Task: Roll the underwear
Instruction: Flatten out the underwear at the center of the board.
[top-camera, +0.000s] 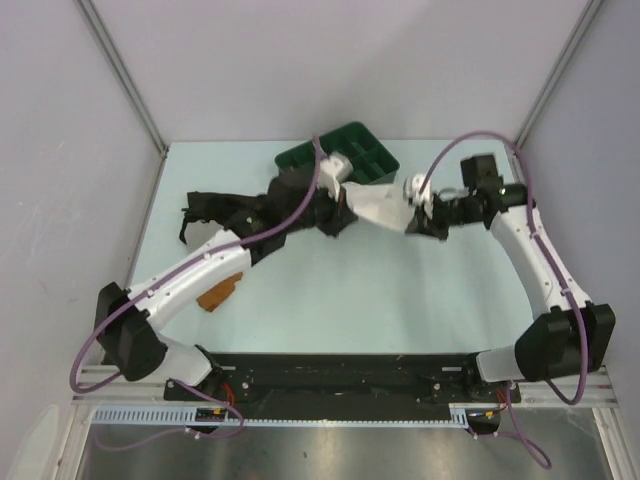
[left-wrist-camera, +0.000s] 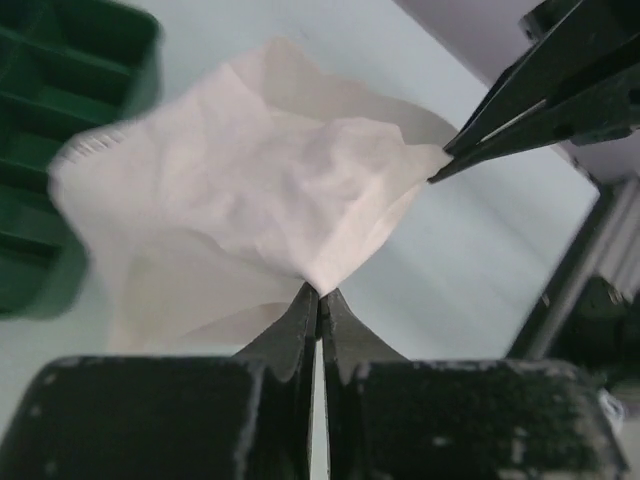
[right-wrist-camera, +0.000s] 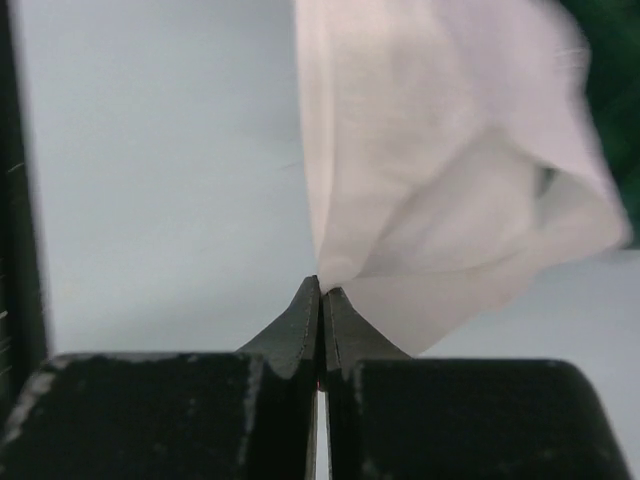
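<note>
The white underwear (top-camera: 375, 205) hangs stretched between my two grippers above the table, just in front of the green compartment tray (top-camera: 350, 158). My left gripper (top-camera: 340, 215) is shut on one corner of it; in the left wrist view the cloth (left-wrist-camera: 250, 180) fans out from the closed tips (left-wrist-camera: 319, 292). My right gripper (top-camera: 416, 222) is shut on another corner, and it also shows in the left wrist view (left-wrist-camera: 445, 168) pinching the cloth. In the right wrist view the underwear (right-wrist-camera: 440, 170) rises from the closed tips (right-wrist-camera: 322, 287).
A black garment (top-camera: 225, 210) lies at the back left under the left arm. An orange-brown garment (top-camera: 220, 292) lies beside the left arm's lower link. The tray also shows in the left wrist view (left-wrist-camera: 50, 120) and the right wrist view (right-wrist-camera: 612, 70).
</note>
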